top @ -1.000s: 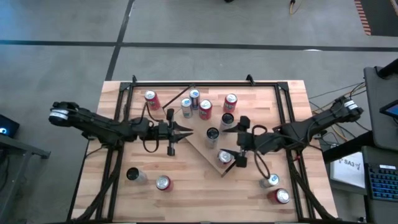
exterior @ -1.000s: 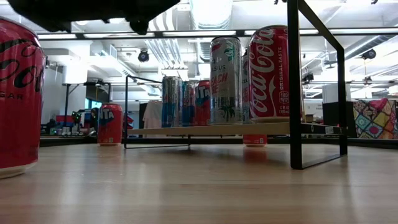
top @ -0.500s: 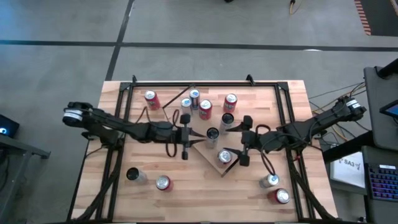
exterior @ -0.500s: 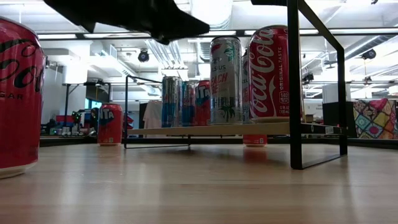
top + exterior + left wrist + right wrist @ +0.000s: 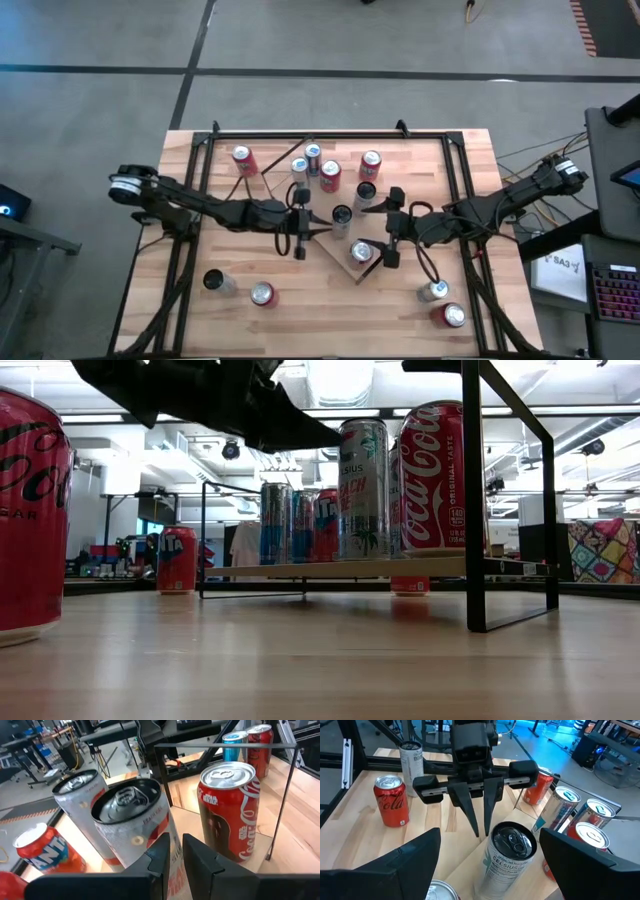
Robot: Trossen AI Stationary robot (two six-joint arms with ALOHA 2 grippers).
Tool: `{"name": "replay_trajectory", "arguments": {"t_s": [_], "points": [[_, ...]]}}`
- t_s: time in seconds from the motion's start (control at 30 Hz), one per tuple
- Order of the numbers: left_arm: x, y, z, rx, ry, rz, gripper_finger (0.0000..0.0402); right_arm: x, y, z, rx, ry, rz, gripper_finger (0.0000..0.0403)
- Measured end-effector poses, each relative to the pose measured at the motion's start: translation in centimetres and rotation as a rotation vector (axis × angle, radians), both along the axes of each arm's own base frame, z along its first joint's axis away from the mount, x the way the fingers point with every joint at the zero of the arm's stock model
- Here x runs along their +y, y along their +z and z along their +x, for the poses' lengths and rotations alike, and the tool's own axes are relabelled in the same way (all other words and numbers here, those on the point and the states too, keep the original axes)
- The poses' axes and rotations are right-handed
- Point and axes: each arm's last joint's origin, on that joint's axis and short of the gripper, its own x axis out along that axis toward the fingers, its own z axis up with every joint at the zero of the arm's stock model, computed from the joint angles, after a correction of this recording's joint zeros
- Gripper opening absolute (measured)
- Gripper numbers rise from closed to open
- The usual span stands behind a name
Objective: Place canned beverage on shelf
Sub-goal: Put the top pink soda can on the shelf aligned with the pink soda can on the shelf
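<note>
The shelf [image 5: 330, 243] is a light-wood board set slantwise at mid-table, and it also shows in the low view [image 5: 340, 569]. Several cans stand on it. One is a slim silver can [image 5: 342, 214] [image 5: 135, 825] [image 5: 512, 852], and a silver-topped can [image 5: 362, 252] stands by the near corner. My left gripper [image 5: 320, 225] [image 5: 176, 857] is empty, with only a narrow slit between its fingers. Its tips are level with the slim can's left side and close to it. My right gripper [image 5: 378, 236] [image 5: 489, 832] is wide open and empty, just right of the shelf cans. My left gripper's fingertips [image 5: 476, 827] stand close by the slim can's side [image 5: 167, 865], coming level from the table's left. I cannot tell whether they touch it. The can stands upright on the shelf.
Red and blue cans [image 5: 330, 175] stand at the shelf's far end, and a red can [image 5: 243, 158] stands on the table at the far left. More cans stand near the front edge [image 5: 262, 293] [image 5: 450, 315]. A black frame [image 5: 300, 134] borders the table.
My left gripper has gone toward the table's right edge, up to the slim can on the shelf. The cans have stayed where they were.
</note>
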Motion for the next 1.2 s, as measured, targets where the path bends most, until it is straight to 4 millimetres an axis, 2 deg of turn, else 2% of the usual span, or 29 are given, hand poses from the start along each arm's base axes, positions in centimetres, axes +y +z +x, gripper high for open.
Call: {"name": "replay_trajectory", "arguments": {"t_s": [0.27,1.2], "points": [[-0.03,-0.59,0.25,0.013,0.011,-0.038,0.0036,0.01,0.06,0.02,-0.007,-0.001,0.003,0.0327],[-0.03,-0.6,0.25,0.013,0.017,-0.055,0.0036,0.01,0.06,0.02,-0.009,-0.006,0.018,0.0328]]}}
